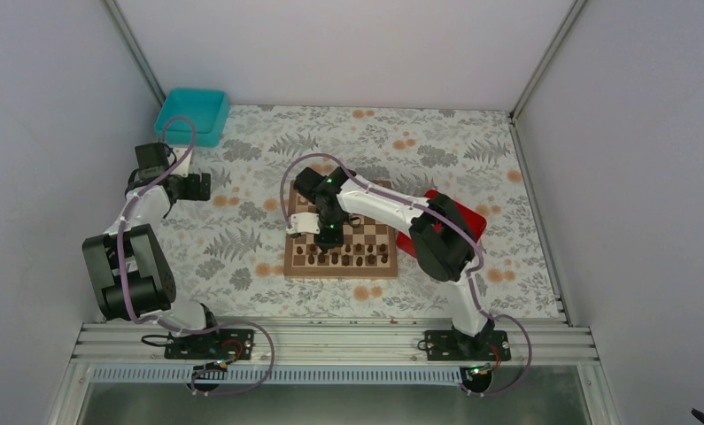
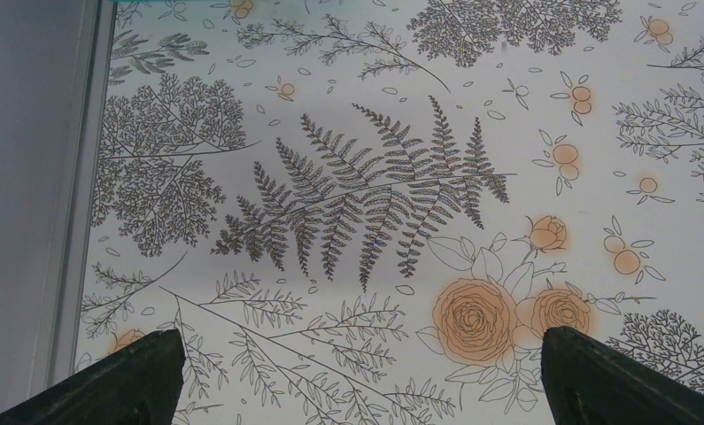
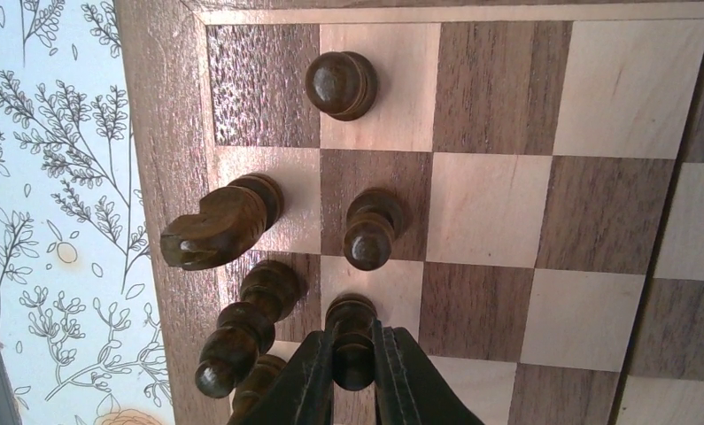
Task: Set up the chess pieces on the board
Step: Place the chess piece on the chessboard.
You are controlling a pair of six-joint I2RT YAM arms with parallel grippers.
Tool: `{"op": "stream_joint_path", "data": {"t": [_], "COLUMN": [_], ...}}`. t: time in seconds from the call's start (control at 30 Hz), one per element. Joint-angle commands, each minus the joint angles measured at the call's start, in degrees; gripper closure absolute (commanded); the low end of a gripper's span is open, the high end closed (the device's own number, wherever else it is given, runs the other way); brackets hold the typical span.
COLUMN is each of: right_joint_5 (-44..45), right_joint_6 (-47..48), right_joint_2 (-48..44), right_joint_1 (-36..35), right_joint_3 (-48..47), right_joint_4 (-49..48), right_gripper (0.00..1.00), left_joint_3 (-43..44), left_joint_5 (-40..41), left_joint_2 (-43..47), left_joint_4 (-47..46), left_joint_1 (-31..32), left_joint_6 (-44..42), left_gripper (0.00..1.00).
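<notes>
Jaws on the right gripper (image 3: 354, 376) are opening around one dark pawn (image 3: 352, 341), over a square close to the left rim of the board (image 3: 498, 97). Six dark chess pieces (image 3: 370, 228) show in the right wrist view: the pawn between the jaws, two more pawns, one knight (image 3: 220, 221) and two taller pieces, one half hidden. From above, more pieces line the board's near rows, too small to count. Well left of the board, the left gripper (image 2: 361, 336) hangs wide open and empty over the flowered cloth (image 2: 348, 133). One teal bin (image 1: 193, 115) sits beyond the board's far left corner, and one red tray (image 1: 472, 217) is just beside its right edge.
</notes>
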State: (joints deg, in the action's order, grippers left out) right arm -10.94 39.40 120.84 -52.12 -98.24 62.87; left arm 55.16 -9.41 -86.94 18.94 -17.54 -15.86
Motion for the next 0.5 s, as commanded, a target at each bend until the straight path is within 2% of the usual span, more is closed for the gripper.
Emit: {"op": "stream_joint_path", "data": {"t": [0.0, 0.13, 0.47], "right_joint_5": [-0.4, 0.4, 3.5], "right_joint_6": [0.7, 0.5, -0.2], "right_joint_2": [1.5, 0.0, -8.8], "right_joint_1": [-0.7, -0.6, 5.0], "right_joint_3": [-1.0, -1.0, -0.9], "right_joint_4": [0.3, -0.1, 0.8], "right_gripper": [0.84, 0.72, 0.68], "left_joint_3": [-0.5, -0.5, -0.4], "left_joint_5": [0.3, 0.2, 0.3], "left_joint_2": [0.4, 0.3, 0.3], "left_joint_4": [-0.8, -0.8, -0.6], "left_joint_1": [-0.4, -0.4, -0.4], "left_joint_6": [-0.1, -0.1, -0.1], "left_gripper": [0.0, 0.0, 0.0]}}
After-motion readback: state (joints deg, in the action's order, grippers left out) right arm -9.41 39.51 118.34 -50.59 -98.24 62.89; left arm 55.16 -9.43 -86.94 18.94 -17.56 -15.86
